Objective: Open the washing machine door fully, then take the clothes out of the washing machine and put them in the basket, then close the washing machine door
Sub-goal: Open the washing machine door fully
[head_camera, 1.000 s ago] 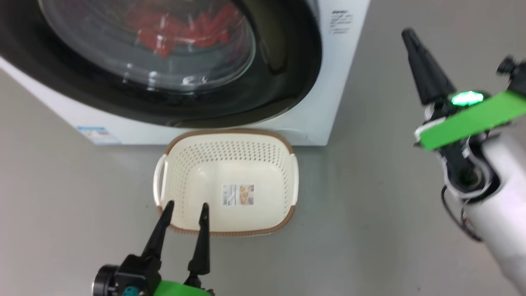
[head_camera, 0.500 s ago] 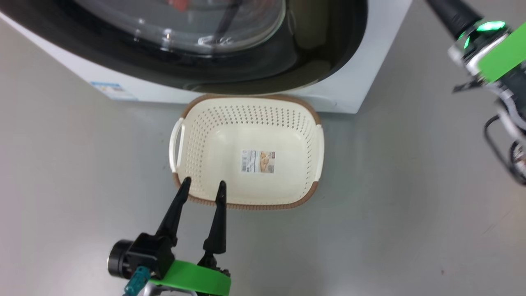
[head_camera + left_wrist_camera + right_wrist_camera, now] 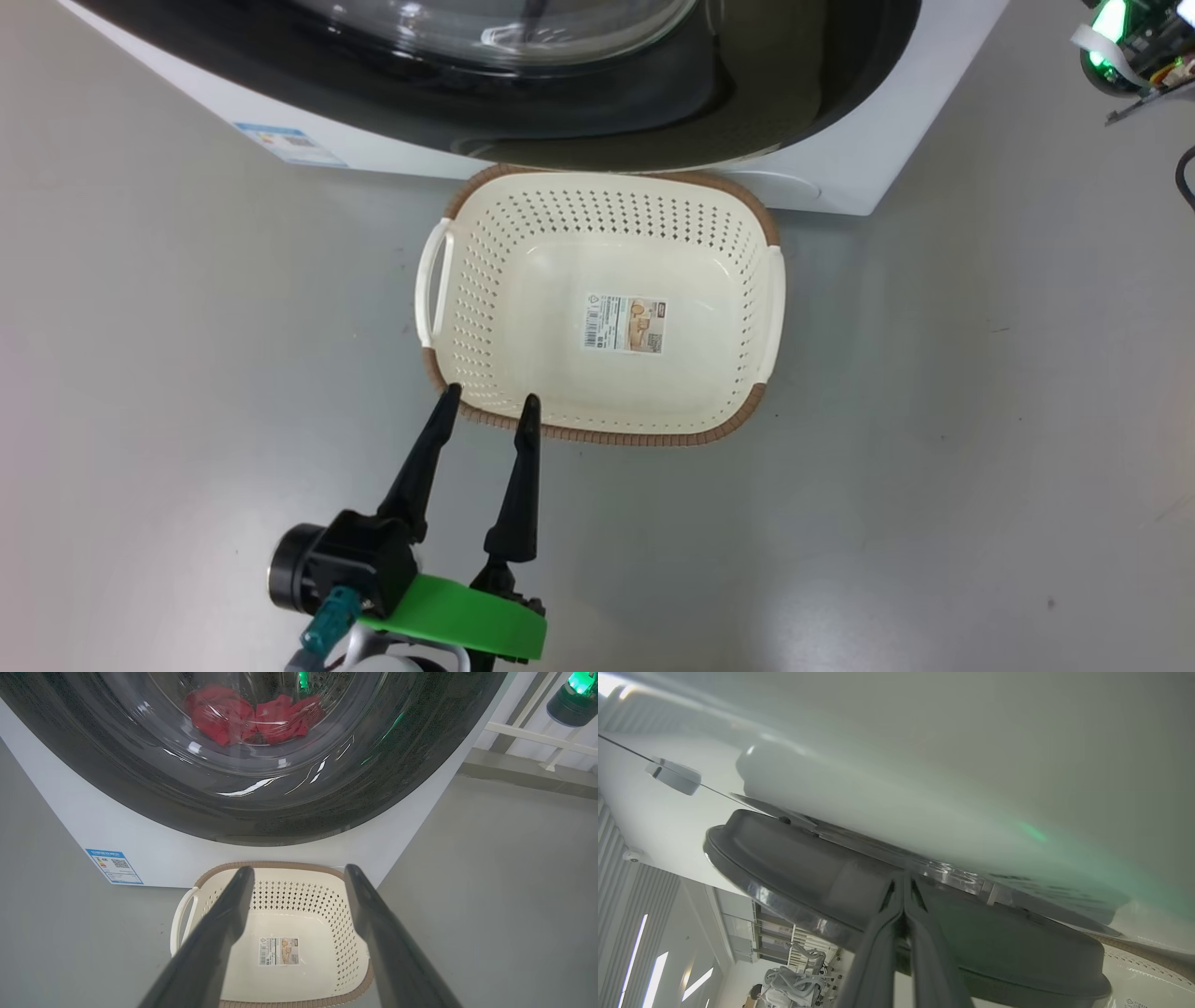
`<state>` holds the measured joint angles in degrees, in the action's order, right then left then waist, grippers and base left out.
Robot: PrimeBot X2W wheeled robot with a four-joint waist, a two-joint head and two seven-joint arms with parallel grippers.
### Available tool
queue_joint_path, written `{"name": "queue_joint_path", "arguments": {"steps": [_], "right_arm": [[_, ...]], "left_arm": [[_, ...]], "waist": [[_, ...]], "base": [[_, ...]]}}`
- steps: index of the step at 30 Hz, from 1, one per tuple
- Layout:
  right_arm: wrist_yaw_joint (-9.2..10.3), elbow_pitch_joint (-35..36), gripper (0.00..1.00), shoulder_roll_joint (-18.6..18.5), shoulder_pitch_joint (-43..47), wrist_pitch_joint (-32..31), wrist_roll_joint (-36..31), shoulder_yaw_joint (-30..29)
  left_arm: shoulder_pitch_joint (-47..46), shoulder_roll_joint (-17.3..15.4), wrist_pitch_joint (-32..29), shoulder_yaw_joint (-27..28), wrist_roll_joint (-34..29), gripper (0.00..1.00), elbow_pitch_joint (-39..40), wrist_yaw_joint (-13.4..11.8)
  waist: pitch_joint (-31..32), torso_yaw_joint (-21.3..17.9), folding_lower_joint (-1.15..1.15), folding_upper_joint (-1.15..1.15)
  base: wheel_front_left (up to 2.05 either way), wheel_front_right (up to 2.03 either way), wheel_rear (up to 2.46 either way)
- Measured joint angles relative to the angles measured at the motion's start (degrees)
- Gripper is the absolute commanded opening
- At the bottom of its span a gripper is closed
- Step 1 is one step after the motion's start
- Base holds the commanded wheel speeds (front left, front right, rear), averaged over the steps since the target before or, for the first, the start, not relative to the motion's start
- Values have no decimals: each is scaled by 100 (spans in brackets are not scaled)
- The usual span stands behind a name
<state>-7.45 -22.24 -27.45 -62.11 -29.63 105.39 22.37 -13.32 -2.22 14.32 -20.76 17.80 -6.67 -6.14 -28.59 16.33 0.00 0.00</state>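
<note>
Grey floor (image 3: 934, 467) holds the basket (image 3: 616, 437) mid-frame against the washing machine (image 3: 887, 140); lower left, left gripper (image 3: 492, 397) gapes empty; right gripper (image 3: 903, 879), pinched closed, points at the washing machine door (image 3: 794, 854).

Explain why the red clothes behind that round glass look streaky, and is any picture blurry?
Left wrist view: glare streaks on the washing machine door cross below the clothes, and the near left gripper looks soft; head view: even light, the basket sharp; right wrist view: the washing machine's white side is smeared, with a green glow, past the shut right gripper.
</note>
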Motion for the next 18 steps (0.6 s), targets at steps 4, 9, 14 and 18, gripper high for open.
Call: {"name": "queue_joint_path", "arguments": {"steps": [4, 9, 14, 18], "right_arm": [[0, -190, 0, 88, -114, -235, -1, 25], [0, -290, 0, 132, -153, -324, -90, 23], [0, -348, 0, 248, -186, -409, -163, -4], [26, -355, 0, 302, -175, -527, -215, 2]], "left_arm": [[-16, 0, 0, -40, 51, 100, -1, -46], [-67, 0, 0, -91, 97, 100, 0, -49], [-92, 1, 0, -91, 120, 100, 21, -93], [-92, 2, 0, -91, 140, 100, 22, -93]], "waist": [[-63, 72, 0, 0], [-86, 131, 0, 0], [-105, 119, 0, 0], [-44, 99, 0, 0]], "base": [[0, 0, 0], [0, 0, 0], [0, 0, 0], [0, 0, 0]]}}
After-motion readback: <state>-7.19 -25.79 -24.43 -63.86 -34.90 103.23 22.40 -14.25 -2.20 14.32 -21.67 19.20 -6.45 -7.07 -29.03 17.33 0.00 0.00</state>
